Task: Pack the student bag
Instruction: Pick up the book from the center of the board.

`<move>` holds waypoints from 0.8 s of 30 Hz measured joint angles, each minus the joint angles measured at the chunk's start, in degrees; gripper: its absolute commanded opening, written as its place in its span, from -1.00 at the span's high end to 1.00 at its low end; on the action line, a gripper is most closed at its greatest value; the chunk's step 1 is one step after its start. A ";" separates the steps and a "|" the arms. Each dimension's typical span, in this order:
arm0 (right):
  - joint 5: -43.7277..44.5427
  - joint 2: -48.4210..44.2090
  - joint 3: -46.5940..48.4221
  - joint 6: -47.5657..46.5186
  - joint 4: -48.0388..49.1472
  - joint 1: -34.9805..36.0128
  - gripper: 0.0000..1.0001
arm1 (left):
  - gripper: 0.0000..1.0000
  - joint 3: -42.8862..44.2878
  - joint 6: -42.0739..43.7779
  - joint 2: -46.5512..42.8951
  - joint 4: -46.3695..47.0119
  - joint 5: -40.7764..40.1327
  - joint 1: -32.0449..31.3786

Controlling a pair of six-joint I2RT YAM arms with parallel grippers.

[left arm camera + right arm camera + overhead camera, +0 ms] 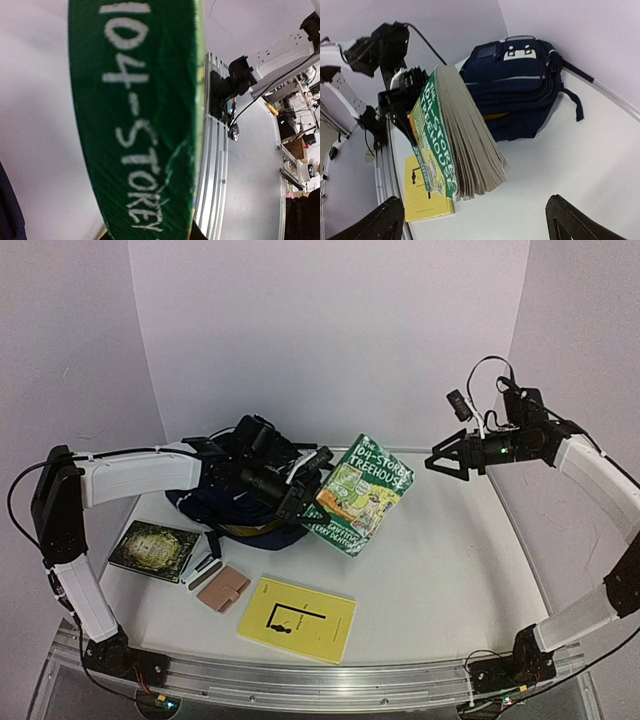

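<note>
Jaws-wise: I've got the left jaws clamped on the green book (pixel 362 492), lifted off the surface (pixel 450 570) just beside the backpack (pixel 520 95); right jaws gaping wide, empty.

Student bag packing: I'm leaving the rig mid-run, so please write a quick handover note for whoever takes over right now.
Left gripper: shut on the green Treehouse book, held in the air beside the student bag.
Right gripper: open, empty, raised at the right, touching nothing.
Bag: lies at the back left of the table.
Done: Treehouse book is off the table.
Left: get it into the bag. The yellow book, dark green book and tan wallet lie unpacked in front.
</note>
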 measured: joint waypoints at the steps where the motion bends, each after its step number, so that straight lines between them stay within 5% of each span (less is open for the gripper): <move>1: 0.88 -0.14 0.12 -3.00 -2.76 1.12 -0.97 | 1.00 0.04 1.23 -0.18 -2.34 -0.42 -0.24; 15: 7.18 3.13 2.56 -20.28 -19.48 15.07 -0.94 | 0.97 2.40 12.42 -0.25 -16.33 -4.75 -9.00; 24: 5.74 8.53 4.42 -26.14 -28.61 16.57 -0.16 | 0.98 3.30 17.47 -0.26 -18.58 -9.00 -11.46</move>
